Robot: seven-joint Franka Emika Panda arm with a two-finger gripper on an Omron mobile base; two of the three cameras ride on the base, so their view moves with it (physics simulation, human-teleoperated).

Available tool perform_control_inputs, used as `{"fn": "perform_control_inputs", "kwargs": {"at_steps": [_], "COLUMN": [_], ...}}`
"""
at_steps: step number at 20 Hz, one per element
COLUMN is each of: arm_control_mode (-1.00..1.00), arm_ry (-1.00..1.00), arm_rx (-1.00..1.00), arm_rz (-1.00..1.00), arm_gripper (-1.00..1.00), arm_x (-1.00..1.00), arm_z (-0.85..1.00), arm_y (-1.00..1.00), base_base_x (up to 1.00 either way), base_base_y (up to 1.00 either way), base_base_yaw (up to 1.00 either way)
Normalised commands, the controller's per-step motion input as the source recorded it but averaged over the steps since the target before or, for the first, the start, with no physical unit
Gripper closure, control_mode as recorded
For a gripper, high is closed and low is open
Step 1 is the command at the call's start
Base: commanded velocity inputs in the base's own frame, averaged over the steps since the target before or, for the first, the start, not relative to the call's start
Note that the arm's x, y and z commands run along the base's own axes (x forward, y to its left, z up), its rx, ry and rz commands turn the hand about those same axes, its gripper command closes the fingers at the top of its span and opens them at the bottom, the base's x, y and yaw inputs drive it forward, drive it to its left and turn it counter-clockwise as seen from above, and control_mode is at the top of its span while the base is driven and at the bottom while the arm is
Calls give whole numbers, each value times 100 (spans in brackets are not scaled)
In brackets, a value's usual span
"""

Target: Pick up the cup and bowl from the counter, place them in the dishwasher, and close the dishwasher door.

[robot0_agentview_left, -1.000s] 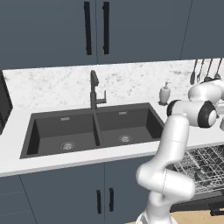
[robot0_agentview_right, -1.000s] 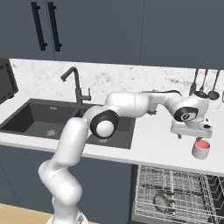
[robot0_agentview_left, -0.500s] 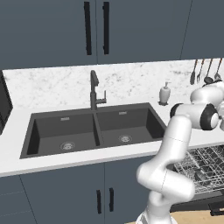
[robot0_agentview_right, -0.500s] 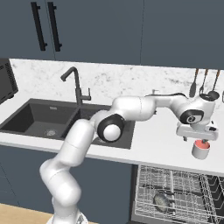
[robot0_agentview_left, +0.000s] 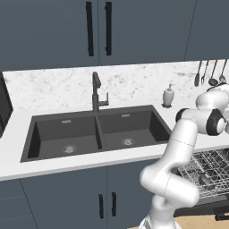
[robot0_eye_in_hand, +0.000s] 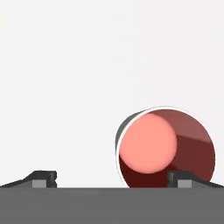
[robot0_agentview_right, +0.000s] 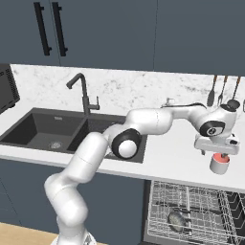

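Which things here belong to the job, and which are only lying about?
For the job: cup, counter, dishwasher, bowl already in the rack, open pincer.
Lying about: faucet, sink, soap dispenser, hanging utensils.

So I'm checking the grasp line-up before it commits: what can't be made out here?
- Cup: right base view, its top is partly covered by a finger; hand view, its near rim runs under the bottom edge.
- Dishwasher rack: the dark round item in it is too small to identify.
- Dishwasher door: cut off by the frame's lower edge in the right base view, by its right edge in the left base view.
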Motion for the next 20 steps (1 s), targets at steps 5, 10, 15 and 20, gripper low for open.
{"fn": "perform_control_inputs", "kwargs": {"at_steps": [5,10,15,20], "arm_control_mode": [-100,-100,-100,-100], "arm_ry": [0,0,0,0], "arm_rx": [0,0,3,3], "arm_rz": [0,0,0,0], "arm_gripper": [-100,-100,-100,-100], "arm_x": [12,16,7,1], "arm_z": [-28,-21,-8,-6], "arm_y": [0,-6,-16,-6], "base_base_x": [0,0,0,0], "base_base_y": [0,0,0,0], "base_base_yaw": [0,0,0,0]}}
